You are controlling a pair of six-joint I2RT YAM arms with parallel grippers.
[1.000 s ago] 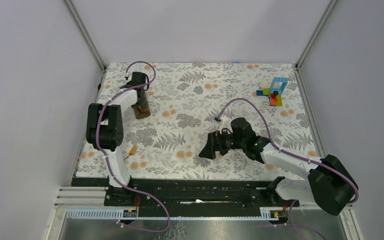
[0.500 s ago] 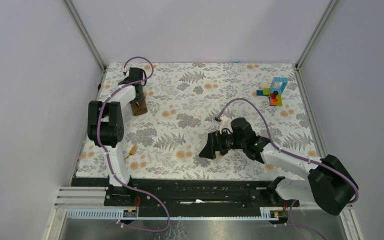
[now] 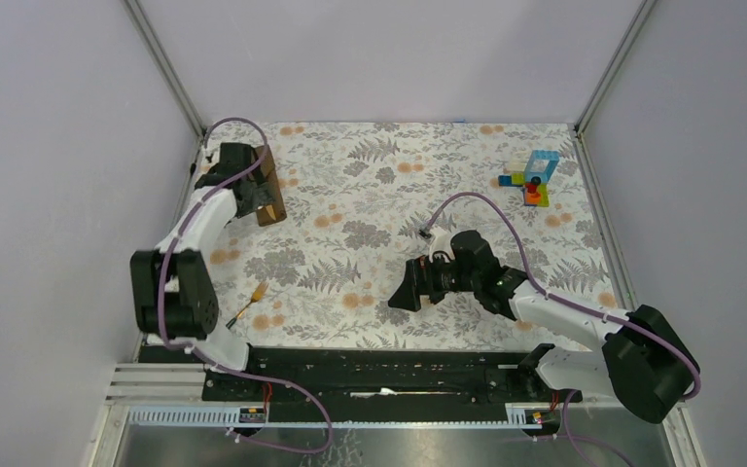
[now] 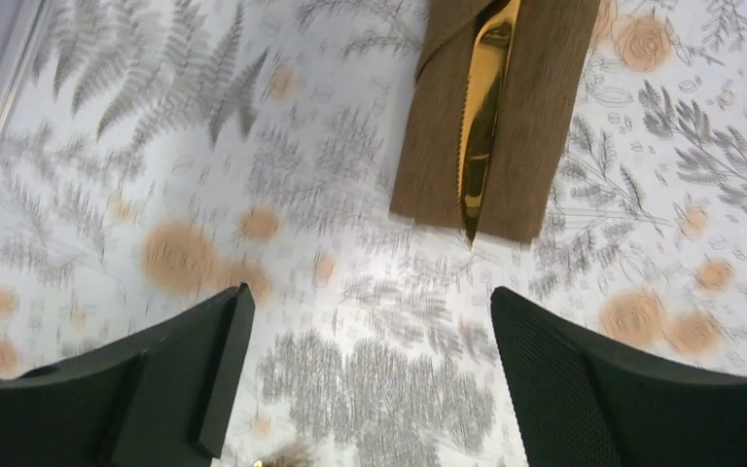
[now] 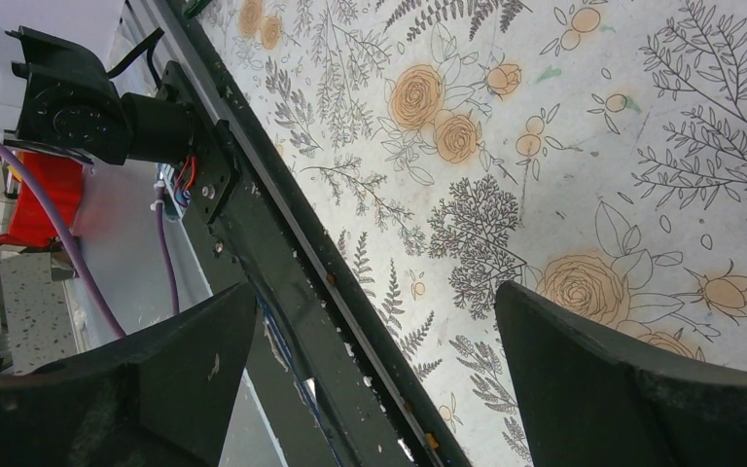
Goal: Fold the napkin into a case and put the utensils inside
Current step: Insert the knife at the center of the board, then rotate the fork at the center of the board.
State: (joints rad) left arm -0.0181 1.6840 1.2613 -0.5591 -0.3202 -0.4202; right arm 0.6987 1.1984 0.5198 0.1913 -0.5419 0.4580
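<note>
Top view: the folded napkin point(image 3: 272, 206) lies just beside the left gripper point(image 3: 249, 195). A yellow utensil point(image 3: 250, 300) lies well apart from the napkin, and the right gripper point(image 3: 401, 292) is spread wide, far to the napkin's right.
Left wrist: the jaws are wide and empty, near the napkin, with a gold knife point(image 4: 481, 126) in its fold.
Right wrist: the jaws are wide and hold nothing.

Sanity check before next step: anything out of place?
One yellow utensil lies loose beside the left arm, apart from the folded napkin. The gold knife in the napkin pokes its tip past the edge. Nothing spilled.
</note>
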